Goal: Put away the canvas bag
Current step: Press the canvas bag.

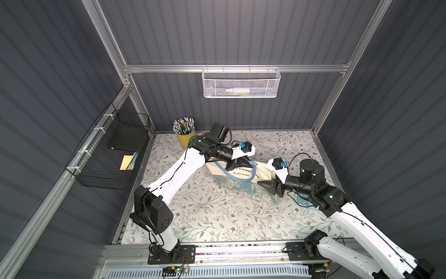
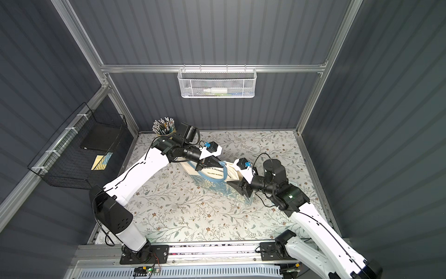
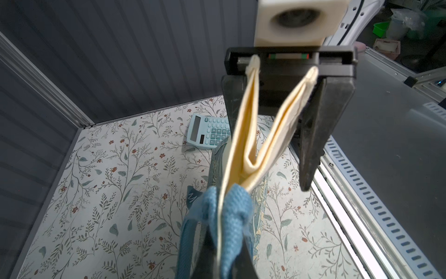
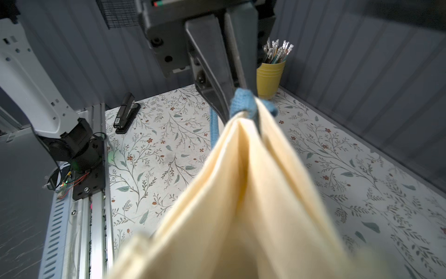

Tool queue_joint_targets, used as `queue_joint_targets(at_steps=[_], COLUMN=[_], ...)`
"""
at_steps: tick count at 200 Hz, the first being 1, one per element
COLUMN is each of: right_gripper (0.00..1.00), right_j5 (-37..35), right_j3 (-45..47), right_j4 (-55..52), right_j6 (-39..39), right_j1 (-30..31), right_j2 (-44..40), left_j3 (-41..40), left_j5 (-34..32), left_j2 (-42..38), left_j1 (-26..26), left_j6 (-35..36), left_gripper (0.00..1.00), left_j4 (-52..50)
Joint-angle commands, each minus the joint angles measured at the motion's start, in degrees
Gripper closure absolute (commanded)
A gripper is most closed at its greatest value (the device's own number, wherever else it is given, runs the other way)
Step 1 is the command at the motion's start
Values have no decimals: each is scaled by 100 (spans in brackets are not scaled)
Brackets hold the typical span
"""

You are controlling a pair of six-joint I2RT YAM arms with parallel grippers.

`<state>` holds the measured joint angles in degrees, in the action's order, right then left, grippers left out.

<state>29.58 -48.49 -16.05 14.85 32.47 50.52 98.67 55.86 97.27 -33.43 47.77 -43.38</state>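
Stapler: black, lying flat on the floral worktop at its front left corner, just inside the front rail.
Calculator: pale blue, flat on the worktop towards the right side, partly under the right arm.
Right tool: level with the top edge of the canvas bag. Its jaws stand apart, with cream folds of the rim lying between them and not pinched flat.
Canvas bag: mid-worktop, strung by its top edge between the two tools. The lettered side shows in both top views. The floral band sags towards the front; I cannot tell whether it touches the worktop.
Handle: light blue, one loop draped over the lettered side.
Left tool: clamped tight on the bag's rim where a blue handle joins.
Pencil cup: yellow, upright, full of pencils, at the back left.
Black wire basket: on the left wall.
White mesh basket: hung on the back rail, with a white bottle lying inside.
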Motion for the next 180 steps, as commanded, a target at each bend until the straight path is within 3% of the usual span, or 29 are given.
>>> queue_joint_targets(at_steps=[1, 10, 29, 67, 79, 95, 102, 117, 125, 129, 136, 137, 166, 180], right_gripper=[61, 81, 100, 100, 74, 54, 50, 48, 52, 63, 99, 100, 100, 66], right_j5=[-274, -371, -481, -414, -312, -229, -164, -115, -146, -186, -279, -291, -462, -411], right_j3=[208, 200, 182, 129, 138, 193, 231, 299, 330, 352, 382, 388, 463, 481], right_j4=[-261, -221, -146, -336, -465, -623, -689, -747, -754, -729, -683, -677, -539, -568], right_j6=[-534, -549, -541, -459, -439, -434, -422, -415, -404, -418, -455, -461, -579, -573], right_j1=[111, 113, 111, 115, 111, 113, 117, 111, 111, 113, 115, 113, 111, 118], right_j2=[124, 125, 107, 90, 72, 63, 78, 105, 92, 77, 48, 47, -111, -100], left_j3=[141, 167, 196, 144, 143, 193, 204, 214, 226, 235, 251, 254, 246, 151], left_j5=[631, 684, 710, 673, 672, 728, 770, 900, 988, 1024, 1073, 1079, 1272, 1411], left_j2=[-113, -120, -154, -233, -236, -238, -243, -253, -262, -269, -270, -270, -288, -338], left_j1=[90, 115, 136, 246, 288, 356, 384, 482, 542, 568, 606, 612, 782, 869], left_j6=[-669, -702, -638, -600, -569, -595, -665, -851, -912, -921, -973, -981, -1139, -1282], left_gripper=[100, 100, 100, 100, 100, 100, 100, 100, 100, 100, 100, 100, 100, 100], left_j4=[980, 973, 910, 884, 866, 895, 953, 1162, 1239, 1263, 1290, 1297, 1411, 1619])
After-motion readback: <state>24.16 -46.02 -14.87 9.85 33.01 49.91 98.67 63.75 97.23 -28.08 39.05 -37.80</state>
